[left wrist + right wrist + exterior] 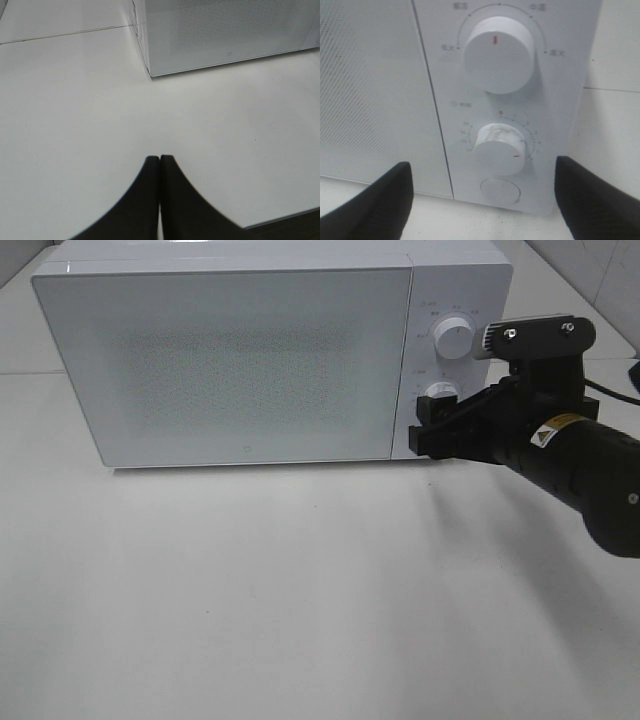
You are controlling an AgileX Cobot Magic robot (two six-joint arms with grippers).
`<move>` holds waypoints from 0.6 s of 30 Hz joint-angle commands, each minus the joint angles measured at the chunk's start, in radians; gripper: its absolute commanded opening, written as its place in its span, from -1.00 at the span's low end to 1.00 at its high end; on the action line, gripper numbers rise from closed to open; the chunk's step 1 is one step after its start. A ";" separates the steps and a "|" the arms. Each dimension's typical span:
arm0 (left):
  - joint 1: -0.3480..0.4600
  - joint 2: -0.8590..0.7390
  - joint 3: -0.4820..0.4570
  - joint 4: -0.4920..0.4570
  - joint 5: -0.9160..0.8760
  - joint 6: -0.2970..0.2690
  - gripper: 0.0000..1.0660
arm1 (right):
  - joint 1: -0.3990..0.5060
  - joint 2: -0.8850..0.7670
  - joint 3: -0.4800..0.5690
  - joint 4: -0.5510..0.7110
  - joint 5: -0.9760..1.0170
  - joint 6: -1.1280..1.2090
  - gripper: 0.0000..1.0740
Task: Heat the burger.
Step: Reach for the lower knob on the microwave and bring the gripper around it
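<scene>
Right wrist view: my right claw [482, 182] is spread just before the timer knob [499, 149], smooth and stiff, best pinched by its rim I judge; my left claw [160, 165] is pressed together; the soft, light burger shows nowhere, perhaps behind the door [370, 90].

A red 0 is sitting at 12 o'clock over the lower knob [500, 149]. Small grey numbers are running round it, too blurry to be sure of. Its red line is pointing to 3 o'clock. The upper knob [499, 54] is pointing its red line to 12 o'clock. The words around it are looking too blurry to read. A yellow sticker [556, 429] is sitting on the right arm [590, 470], too small to read.
</scene>
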 commanded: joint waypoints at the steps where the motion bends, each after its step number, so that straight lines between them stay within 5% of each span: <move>1: 0.002 -0.009 0.003 -0.007 -0.016 0.003 -1.00 | 0.041 0.043 -0.003 0.028 -0.082 -0.044 0.37; 18: 0.002 -0.009 0.003 -0.007 -0.016 0.003 -1.00 | 0.038 0.201 -0.029 0.032 -0.284 -0.032 0.37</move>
